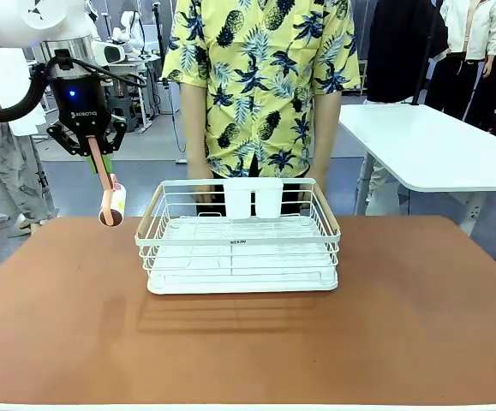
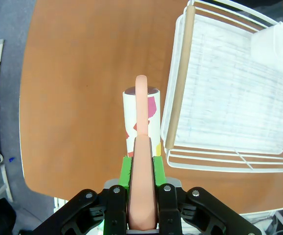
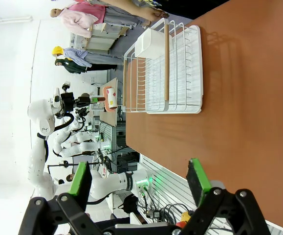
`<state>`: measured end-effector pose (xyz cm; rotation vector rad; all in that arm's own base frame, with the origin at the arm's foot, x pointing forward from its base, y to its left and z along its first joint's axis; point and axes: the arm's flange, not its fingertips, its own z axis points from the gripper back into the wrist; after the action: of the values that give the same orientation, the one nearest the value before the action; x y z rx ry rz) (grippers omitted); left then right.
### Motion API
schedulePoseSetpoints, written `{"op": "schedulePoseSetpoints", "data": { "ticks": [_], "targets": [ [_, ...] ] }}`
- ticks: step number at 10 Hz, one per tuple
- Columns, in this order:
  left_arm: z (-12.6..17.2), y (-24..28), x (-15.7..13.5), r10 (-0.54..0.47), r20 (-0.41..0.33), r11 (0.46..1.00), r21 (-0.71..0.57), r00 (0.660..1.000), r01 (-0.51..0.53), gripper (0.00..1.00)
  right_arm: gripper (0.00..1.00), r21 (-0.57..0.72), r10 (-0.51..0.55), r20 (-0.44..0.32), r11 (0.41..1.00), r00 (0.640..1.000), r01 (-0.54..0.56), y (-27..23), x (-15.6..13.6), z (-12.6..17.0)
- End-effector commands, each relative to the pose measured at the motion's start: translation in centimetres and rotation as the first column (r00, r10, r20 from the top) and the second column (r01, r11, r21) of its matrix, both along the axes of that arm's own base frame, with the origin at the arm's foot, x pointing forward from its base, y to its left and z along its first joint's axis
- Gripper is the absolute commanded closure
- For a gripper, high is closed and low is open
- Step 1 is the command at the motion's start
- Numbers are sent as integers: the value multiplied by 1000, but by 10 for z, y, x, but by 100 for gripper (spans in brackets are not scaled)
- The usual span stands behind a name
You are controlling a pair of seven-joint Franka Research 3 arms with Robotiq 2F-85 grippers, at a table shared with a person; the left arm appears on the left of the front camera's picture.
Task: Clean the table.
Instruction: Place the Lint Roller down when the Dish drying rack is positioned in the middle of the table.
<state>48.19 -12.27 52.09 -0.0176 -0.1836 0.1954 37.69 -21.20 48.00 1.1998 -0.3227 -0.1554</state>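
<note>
The reddish-brown table [image 1: 248, 342] spreads across the front view. My left gripper [image 1: 93, 147] is shut on the pink handle [image 2: 141, 147] of a lint roller [image 1: 112, 205], whose white drum carries red and yellow patches [image 2: 140, 117]. The roller hangs over the table's far left part, just left of the dish rack; whether it touches the top I cannot tell. In the right wrist view my right gripper [image 3: 139, 178] is open with nothing between its green pads, off the table's [image 3: 239, 122] near edge.
A white wire dish rack [image 1: 157, 224] with wooden handles and a white cup holder stands at the middle far side, also seen as the rack [image 2: 179, 83]. A person in a yellow patterned shirt [image 1: 256, 86] stands behind it. A white-topped table [image 1: 436, 145] is at the far right.
</note>
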Motion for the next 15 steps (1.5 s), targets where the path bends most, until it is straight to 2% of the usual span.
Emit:
{"op": "schedulePoseSetpoints", "data": {
  "ticks": [1, 2, 3, 4, 5, 6, 7, 8, 9, 11, 13, 14, 15],
  "targets": [
    [4, 1, -3, 3, 7, 1000, 5, 1000, -3, 79, 0, 13, 2, 7, 1000, 1000, -2, 1, -1, 4],
    [0, 0, 0, 0, 0, 1000, 0, 1000, 0, 79, 0, 13, 2, 7, 1000, 1000, -2, 1, -1, 4],
    [1, 3, 4, 144, -5, 989, -46, 990, -144, 79, 0, 13, 2, 7, 1000, 1000, -2, 1, -1, 4],
    [0, 8, 7, 332, -9, 940, -78, 943, -332, 79, 0, 13, 2, 7, 1000, 1000, -2, 1, -1, 4],
    [-4, 16, 7, 431, -14, 898, -87, 902, -431, 79, 0, 13, 2, 7, 1000, 1000, -2, 1, -1, 4],
    [-10, 27, 8, 540, -22, 835, -112, 842, -538, 79, 0, 13, 2, 7, 1000, 1000, -2, 1, -1, 4],
    [-18, 36, 7, 644, 0, 752, -179, 765, -634, 79, 0, 13, 2, 7, 1000, 1000, -2, 1, -1, 4],
    [-36, 39, 9, 712, 1, 683, -231, 702, -693, 79, 0, 13, 2, 7, 1000, 1000, -2, 1, -1, 4],
    [-48, 42, 10, 733, -10, 656, -259, 681, -709, 79, 0, 13, 2, 7, 1000, 1000, -2, 1, -1, 4],
    [-81, 59, 15, 834, 42, 528, -353, 550, -773, 79, 0, 13, 2, 7, 1000, 1000, -2, 1, -1, 4],
    [-107, 69, 18, 866, 81, 484, -391, 494, -783, 79, 0, 13, 2, 7, 1000, 1000, -2, 1, -1, 4],
    [-118, 72, 20, 882, 72, 453, -408, 466, -793, 79, 0, 13, 2, 7, 1000, 1000, -2, 1, -1, 4],
    [-132, 73, 25, 907, 83, 409, -411, 414, -815, 79, 0, 13, 2, 7, 1000, 1000, -2, 1, -1, 4]
  ]
}}
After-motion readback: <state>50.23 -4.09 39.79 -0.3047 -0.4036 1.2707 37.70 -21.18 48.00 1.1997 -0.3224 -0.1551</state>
